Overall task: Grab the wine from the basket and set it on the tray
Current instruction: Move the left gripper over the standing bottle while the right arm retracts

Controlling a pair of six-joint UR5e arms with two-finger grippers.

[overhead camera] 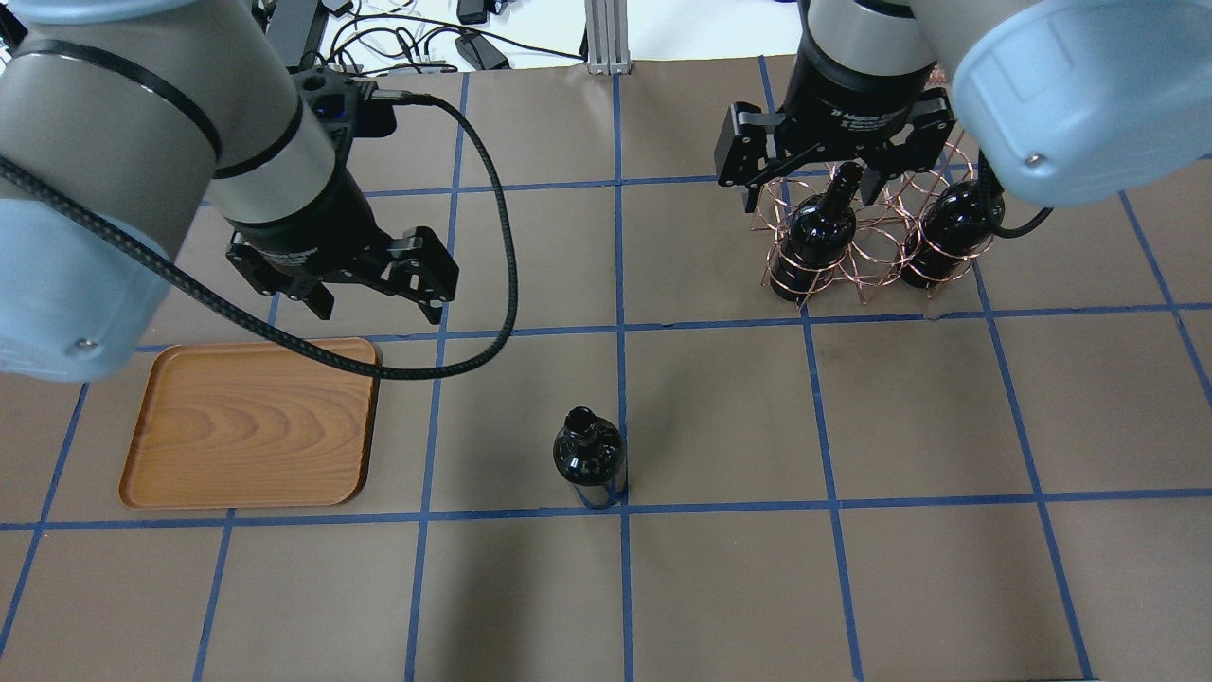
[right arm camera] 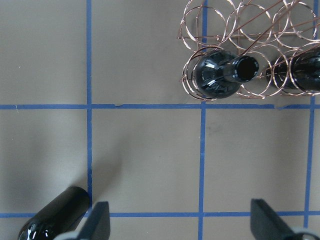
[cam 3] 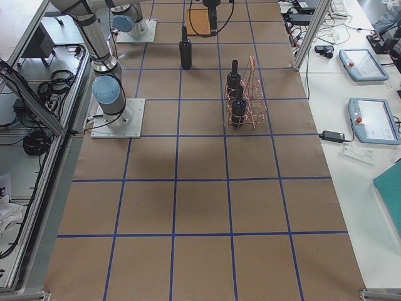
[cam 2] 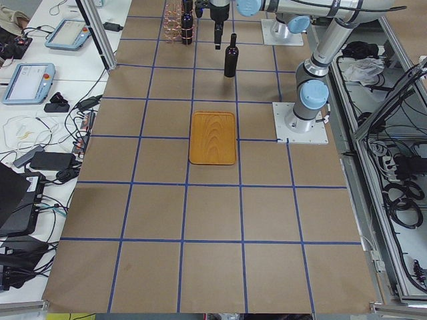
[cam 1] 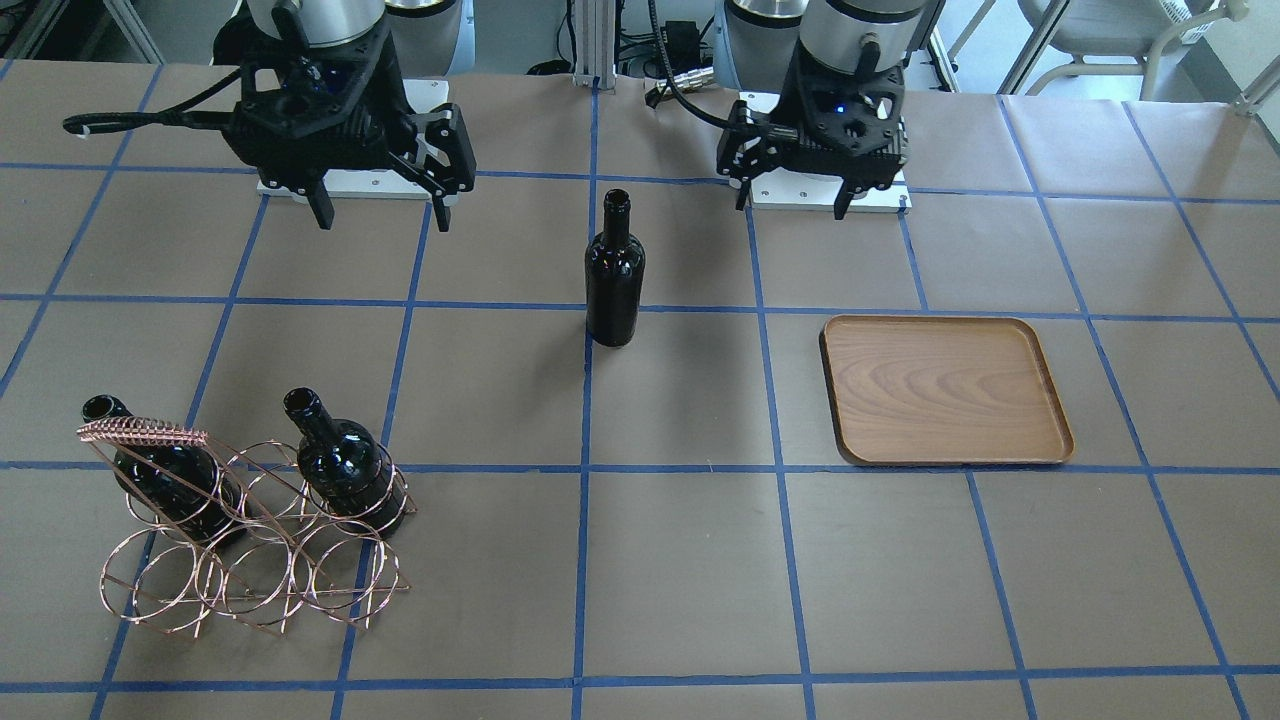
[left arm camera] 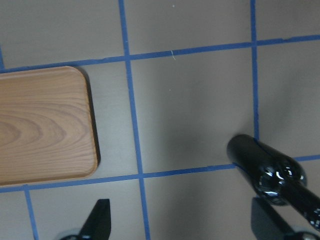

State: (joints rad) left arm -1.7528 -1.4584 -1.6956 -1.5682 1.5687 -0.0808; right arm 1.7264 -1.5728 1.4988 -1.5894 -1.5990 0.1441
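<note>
One black wine bottle [cam 1: 613, 270] stands upright on the table's middle, also seen from overhead [overhead camera: 589, 455]. Two more bottles [cam 1: 165, 470] [cam 1: 345, 465] sit in the copper wire basket [cam 1: 250, 570], which shows overhead [overhead camera: 871, 275] too. The wooden tray [cam 1: 945, 390] [overhead camera: 251, 421] holds nothing. My left gripper [cam 1: 795, 205] [overhead camera: 379, 305] is open and empty, hovering between tray and standing bottle; its wrist view shows the tray [left arm camera: 45, 125] and that bottle [left arm camera: 270, 170]. My right gripper [cam 1: 380, 215] [overhead camera: 822, 185] is open and empty, raised on the robot's side of the basket [right arm camera: 235, 30].
The table is covered in brown paper with a blue tape grid [cam 1: 585, 470]. The white arm base plates [cam 1: 830, 195] lie at the robot's edge. Tablets and cables [cam 2: 40, 80] lie on side benches off the table.
</note>
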